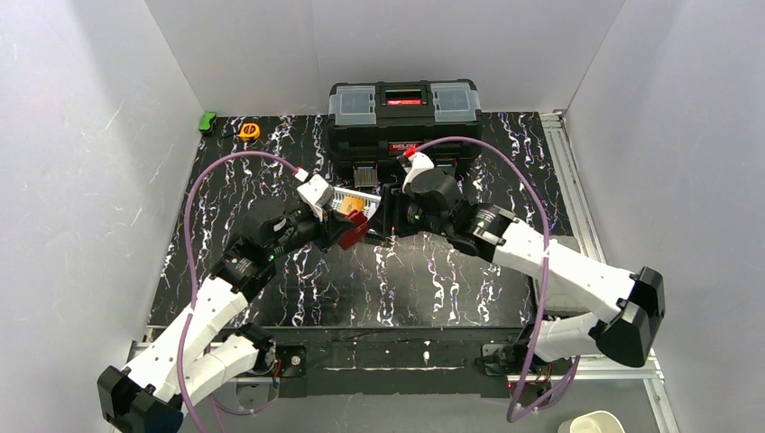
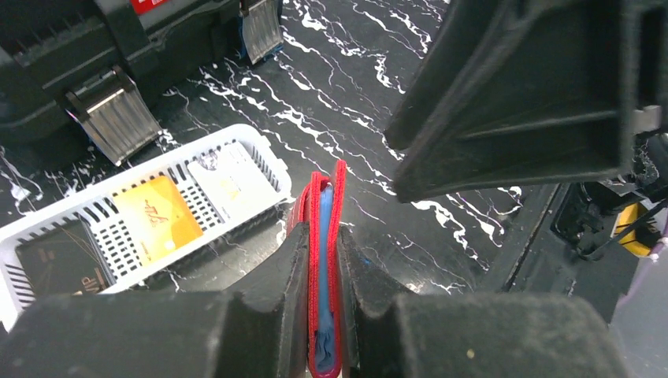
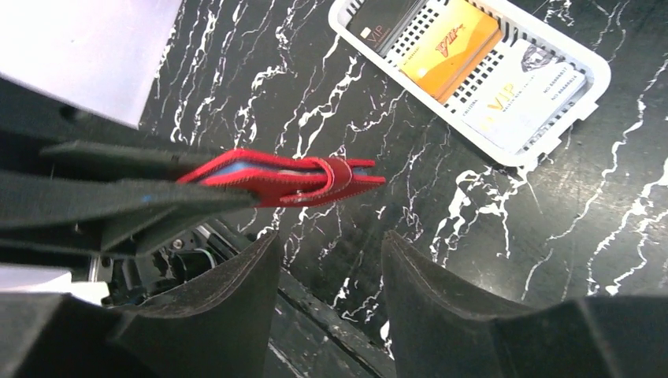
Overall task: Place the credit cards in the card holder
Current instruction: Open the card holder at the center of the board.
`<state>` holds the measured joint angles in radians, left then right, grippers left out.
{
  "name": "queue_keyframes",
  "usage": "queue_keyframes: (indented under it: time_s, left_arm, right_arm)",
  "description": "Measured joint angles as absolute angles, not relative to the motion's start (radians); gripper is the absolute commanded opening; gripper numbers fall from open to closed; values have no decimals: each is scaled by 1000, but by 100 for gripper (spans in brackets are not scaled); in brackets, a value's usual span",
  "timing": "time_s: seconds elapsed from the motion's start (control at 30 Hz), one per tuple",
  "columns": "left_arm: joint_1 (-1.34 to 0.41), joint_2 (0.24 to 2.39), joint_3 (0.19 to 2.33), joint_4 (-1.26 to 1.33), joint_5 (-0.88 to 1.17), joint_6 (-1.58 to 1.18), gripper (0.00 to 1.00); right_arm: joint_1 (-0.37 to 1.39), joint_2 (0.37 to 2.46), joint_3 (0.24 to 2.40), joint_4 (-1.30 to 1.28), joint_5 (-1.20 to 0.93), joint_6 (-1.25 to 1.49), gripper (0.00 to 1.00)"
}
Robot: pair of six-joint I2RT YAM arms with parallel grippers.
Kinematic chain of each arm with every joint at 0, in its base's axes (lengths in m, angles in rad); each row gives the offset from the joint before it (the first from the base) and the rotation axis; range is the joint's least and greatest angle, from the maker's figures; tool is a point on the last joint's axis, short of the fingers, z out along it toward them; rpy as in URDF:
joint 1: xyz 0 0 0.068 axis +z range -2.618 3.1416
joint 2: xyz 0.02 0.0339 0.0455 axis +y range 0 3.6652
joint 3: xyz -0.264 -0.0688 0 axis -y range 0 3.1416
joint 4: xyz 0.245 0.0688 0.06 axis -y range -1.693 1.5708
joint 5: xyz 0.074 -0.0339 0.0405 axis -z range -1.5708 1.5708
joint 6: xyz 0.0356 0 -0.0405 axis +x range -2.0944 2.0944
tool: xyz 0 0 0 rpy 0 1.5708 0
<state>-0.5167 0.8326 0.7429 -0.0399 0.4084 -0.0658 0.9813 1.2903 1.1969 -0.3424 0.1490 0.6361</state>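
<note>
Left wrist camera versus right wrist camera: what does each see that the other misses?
Only the left wrist: the black toolbox and its metal latches. Only the right wrist: the snap tab on the card holder, and the right gripper with its fingers apart and nothing between. Both: the left gripper clamping the red holder with a light blue card inside, and the white basket holding a black card, an orange card and a pale card.

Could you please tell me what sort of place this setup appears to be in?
Probably a robot test booth in a lab, not a home or shop: plain white panel walls box in a black white-veined marbled tabletop, with aluminium frame rails along its right edge.
</note>
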Motion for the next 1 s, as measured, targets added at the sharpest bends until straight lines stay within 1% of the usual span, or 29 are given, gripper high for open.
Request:
queue_keyframes:
  time_s: [0.13,0.4,0.6,1.0]
  left_arm:
    - [-539,825,742,-13,384,-43,0]
    - [-548,823,741,-1,371,-38,0]
    - [-557,823,741,0,370,-49,0]
    - [-561,831,741,-2,287,-61,0]
  right_arm:
    - [945,1345,1231,-342,80,671,54]
    - [936,1393,1259,-341,26,708,53]
    - [936,1398,1269,-336,25,735,54]
    - [949,1506,1409,-444,88,788,46]
